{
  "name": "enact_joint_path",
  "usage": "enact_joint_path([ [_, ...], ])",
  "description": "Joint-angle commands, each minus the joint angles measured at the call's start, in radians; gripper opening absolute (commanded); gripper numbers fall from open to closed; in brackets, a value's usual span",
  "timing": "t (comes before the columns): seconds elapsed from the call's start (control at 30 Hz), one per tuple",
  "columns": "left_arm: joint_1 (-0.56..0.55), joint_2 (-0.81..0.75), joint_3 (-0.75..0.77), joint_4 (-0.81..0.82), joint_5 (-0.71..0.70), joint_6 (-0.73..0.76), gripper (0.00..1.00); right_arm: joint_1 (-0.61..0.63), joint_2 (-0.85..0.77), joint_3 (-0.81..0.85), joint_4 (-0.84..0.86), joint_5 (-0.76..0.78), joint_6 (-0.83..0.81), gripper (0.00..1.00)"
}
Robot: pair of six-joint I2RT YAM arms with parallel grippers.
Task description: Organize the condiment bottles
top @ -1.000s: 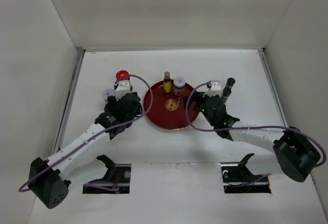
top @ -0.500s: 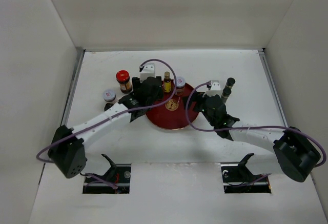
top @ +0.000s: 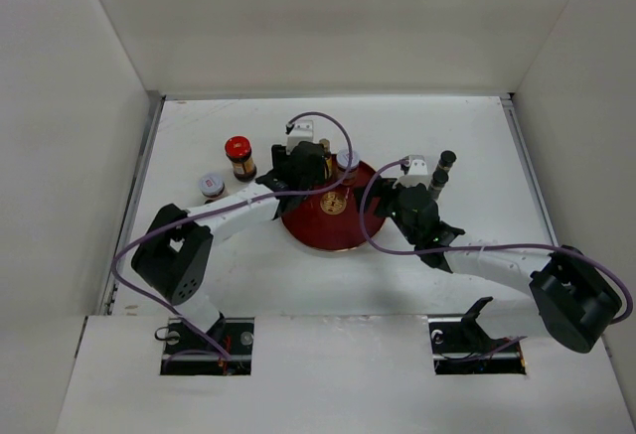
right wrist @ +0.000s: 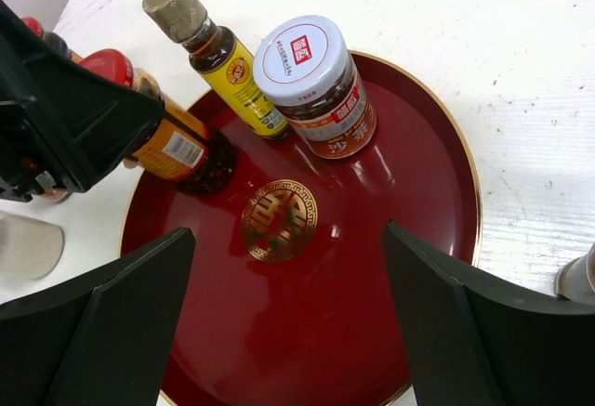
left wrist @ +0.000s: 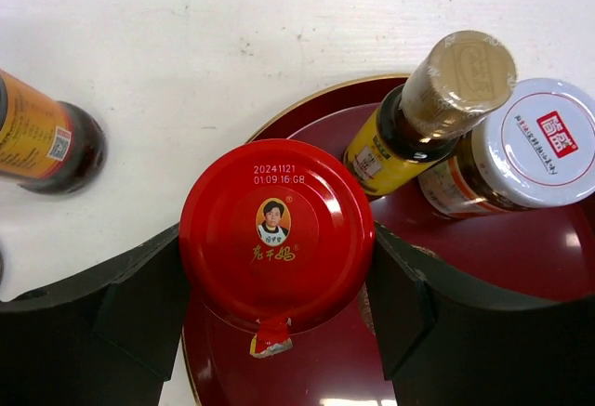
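Although the white table carries bottles well apart, the work centres on the dark red round tray at mid-table. The left gripper is clamped on a red-capped jar at the tray's left rim. The right gripper hangs over the tray's right half, jaws spread, nothing between them. At the tray's far edge stand a white-capped jar and, just beside it, a gold-capped slim bottle. Off the tray are a second red-capped jar and a silver-capped jar towards the table's left edge, and two black-capped slim bottles to the right.

Risk, as judged: released with its base on the rim, the held jar would tip. The opening finger could also knock the gold-capped bottle close by.

The left wrist view hides the jar's base. The right wrist view shows it inside the rim, but not whether it rests on the tray. Only the top view shows all four bottles and jars off the tray.
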Motion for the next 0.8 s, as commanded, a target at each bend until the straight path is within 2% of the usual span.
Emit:
enact_joint_path([
  [0.0, -0.003, -0.017, 0.057, 0.162, 0.001, 0.015, 0.32, 0.001, -0.012, 0.029, 0.052, -0.011, 0.008, 0.88],
  [0.23, 0.0, -0.062, 0.029, 0.173, 0.007, 0.008, 0.7, 0.002, -0.012, 0.03, 0.053, -0.01, 0.005, 0.89],
  [0.3, 0.007, -0.1, 0.015, 0.169, 0.002, 0.008, 0.76, -0.002, -0.016, 0.025, 0.058, -0.01, 0.01, 0.89],
  [0.43, 0.049, -0.178, -0.014, 0.173, -0.025, -0.008, 0.82, 0.002, -0.009, 0.028, 0.058, -0.008, 0.005, 0.89],
  [0.6, 0.164, -0.256, -0.02, 0.16, -0.027, -0.035, 0.82, 0.001, 0.002, 0.028, 0.059, -0.011, 0.008, 0.89],
  [0.77, 0.325, -0.211, 0.034, 0.024, -0.016, -0.063, 0.83, -0.002, -0.021, 0.019, 0.067, -0.01, 0.01, 0.85],
])
